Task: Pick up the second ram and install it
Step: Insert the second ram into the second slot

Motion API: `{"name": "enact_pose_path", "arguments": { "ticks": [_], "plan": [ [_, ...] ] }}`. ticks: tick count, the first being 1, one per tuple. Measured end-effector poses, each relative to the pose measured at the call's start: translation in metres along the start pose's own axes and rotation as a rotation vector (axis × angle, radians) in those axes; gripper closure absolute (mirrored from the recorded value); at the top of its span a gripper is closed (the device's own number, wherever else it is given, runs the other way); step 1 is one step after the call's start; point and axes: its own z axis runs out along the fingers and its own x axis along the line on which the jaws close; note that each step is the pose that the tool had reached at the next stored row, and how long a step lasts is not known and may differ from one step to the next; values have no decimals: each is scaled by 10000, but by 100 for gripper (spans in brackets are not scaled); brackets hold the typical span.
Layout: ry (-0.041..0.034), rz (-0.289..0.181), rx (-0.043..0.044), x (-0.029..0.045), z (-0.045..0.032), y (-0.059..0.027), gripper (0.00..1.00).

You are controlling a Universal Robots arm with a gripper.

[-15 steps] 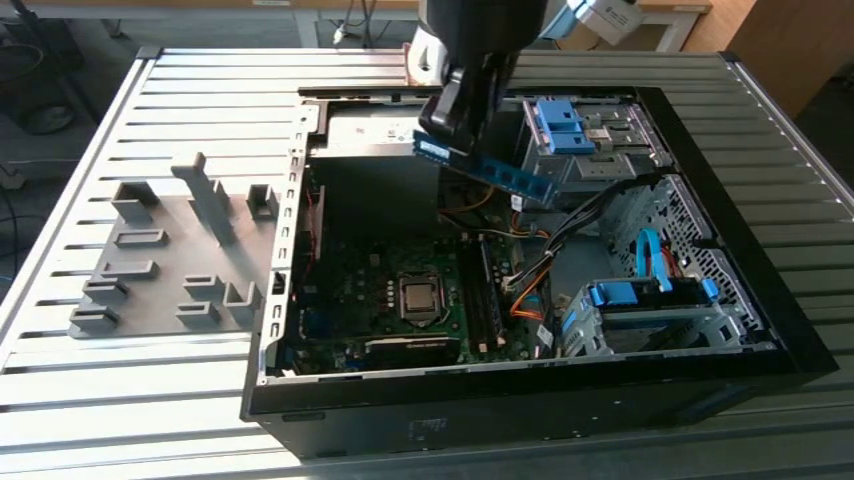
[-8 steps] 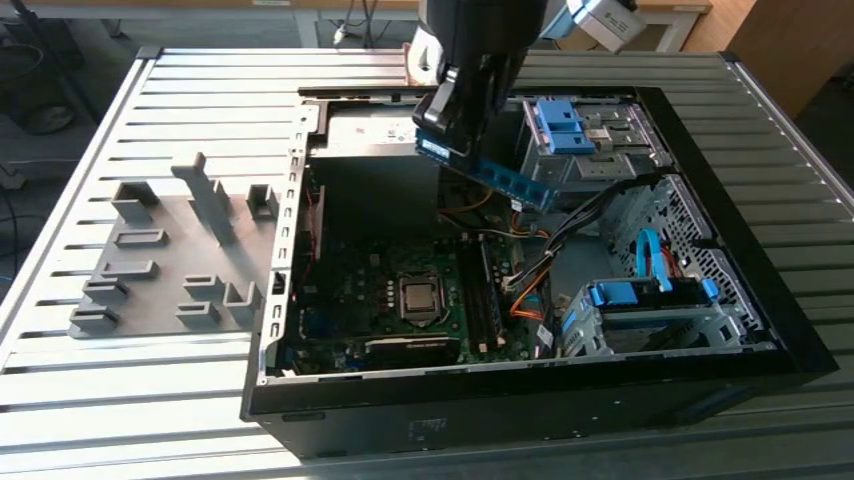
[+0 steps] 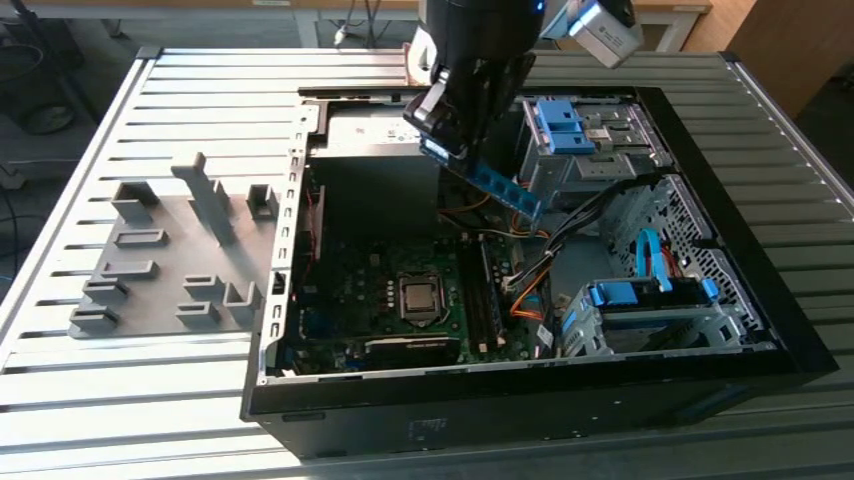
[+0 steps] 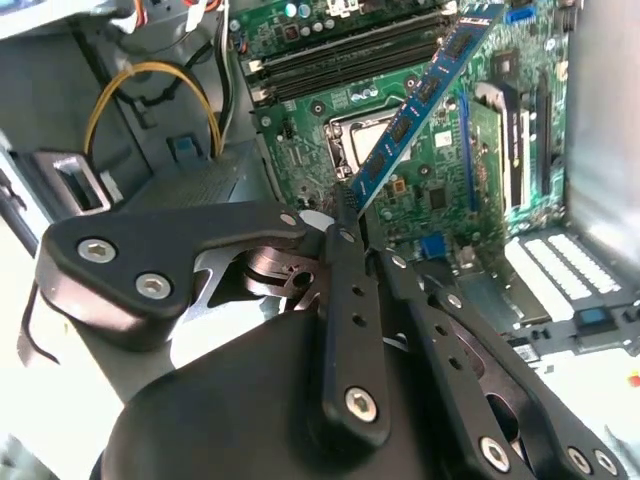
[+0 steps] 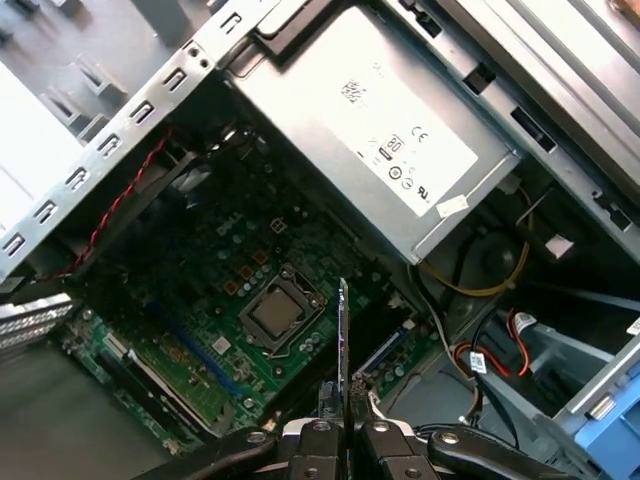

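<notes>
Above the open case on a slatted table, jaws clamp the second ram.

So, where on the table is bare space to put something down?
The ribbed table is bare behind the grey holder, at the exterior view's left of the computer case, and in front of the holder. Inside the case it is crowded: motherboard, cables, drive cages, and the hand holding the second ram above.
</notes>
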Motion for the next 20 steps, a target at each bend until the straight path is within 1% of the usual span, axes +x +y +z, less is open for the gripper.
{"name": "enact_pose_path", "arguments": {
  "ticks": [9,17,20],
  "plan": [
    [6,868,-1,-1,41,4,86],
    [14,1673,-1,-2,59,5,86],
    [18,2081,0,-2,69,5,86]
  ]
}}
